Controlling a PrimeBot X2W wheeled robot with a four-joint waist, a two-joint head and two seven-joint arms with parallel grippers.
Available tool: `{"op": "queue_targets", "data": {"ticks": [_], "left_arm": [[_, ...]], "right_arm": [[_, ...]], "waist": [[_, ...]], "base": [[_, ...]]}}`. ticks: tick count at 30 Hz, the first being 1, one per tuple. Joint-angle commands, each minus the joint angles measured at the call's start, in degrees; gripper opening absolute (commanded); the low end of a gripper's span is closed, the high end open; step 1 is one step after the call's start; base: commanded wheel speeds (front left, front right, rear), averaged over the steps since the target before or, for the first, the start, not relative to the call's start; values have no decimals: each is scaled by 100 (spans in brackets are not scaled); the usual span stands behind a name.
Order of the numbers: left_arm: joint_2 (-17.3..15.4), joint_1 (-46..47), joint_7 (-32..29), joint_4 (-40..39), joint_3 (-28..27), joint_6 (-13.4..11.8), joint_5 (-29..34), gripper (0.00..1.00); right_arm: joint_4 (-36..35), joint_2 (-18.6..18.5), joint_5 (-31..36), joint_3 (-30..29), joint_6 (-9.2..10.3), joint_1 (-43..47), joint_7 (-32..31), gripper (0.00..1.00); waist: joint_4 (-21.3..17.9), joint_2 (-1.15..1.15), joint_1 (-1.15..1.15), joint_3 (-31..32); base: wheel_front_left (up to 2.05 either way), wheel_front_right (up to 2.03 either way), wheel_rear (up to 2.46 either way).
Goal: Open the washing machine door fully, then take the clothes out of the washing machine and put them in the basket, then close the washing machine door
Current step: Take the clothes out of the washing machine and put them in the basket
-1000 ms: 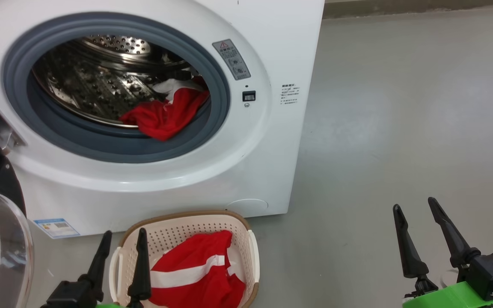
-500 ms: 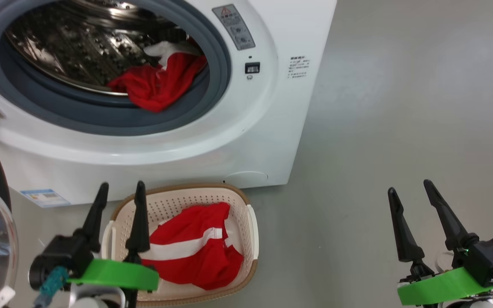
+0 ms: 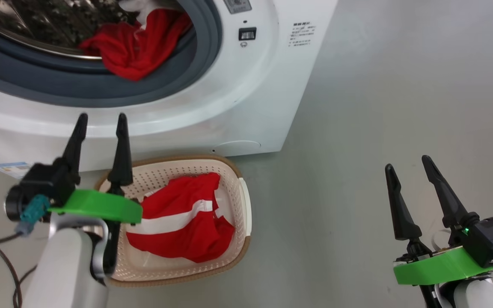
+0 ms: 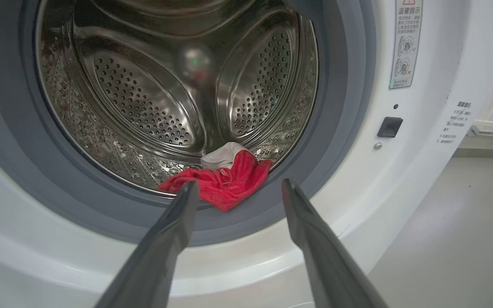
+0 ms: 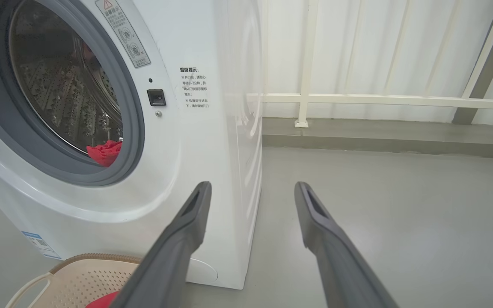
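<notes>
One red garment [image 3: 178, 218] lies in the basket [image 3: 225, 164], one is left in the drum [image 4: 144, 107].
The left end effector [image 3: 102, 115], open and empty, points at the clothes [image 4: 225, 188] draped over the washing machine's [image 3: 246, 98] grey seal [image 3: 165, 90]. The right end effector [image 3: 406, 162] hangs open, well apart. A shallow pinch may slip off the loose fabric, or drag it against the seal.

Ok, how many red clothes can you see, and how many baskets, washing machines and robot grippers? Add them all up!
Washing machine: 1
Basket: 1
Red clothes: 2 bunches, one in the machine, another in the basket
Grippers: 2, left gripper and right gripper, both with jaws open
Total: 6
</notes>
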State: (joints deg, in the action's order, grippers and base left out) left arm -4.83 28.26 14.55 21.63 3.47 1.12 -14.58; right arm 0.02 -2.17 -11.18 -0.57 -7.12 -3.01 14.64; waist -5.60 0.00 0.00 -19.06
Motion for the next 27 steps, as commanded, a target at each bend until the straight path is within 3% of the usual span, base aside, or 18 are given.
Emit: {"op": "queue_targets", "data": {"ticks": [1, 27], "left_arm": [[-192, 199, 45, -57, -176, 31, 73, 100], [-732, 2770, 45, 2285, -446, 169, -41, 100]], "right_arm": [[-135, -71, -65, 170, -36, -126, 36, 100], [-188, -71, -134, 426, -36, -452, 36, 100]], "waist": [[-91, 0, 0, -132], [-433, 0, 0, -885]], "base": [[0, 0, 0], [0, 0, 0]]}}
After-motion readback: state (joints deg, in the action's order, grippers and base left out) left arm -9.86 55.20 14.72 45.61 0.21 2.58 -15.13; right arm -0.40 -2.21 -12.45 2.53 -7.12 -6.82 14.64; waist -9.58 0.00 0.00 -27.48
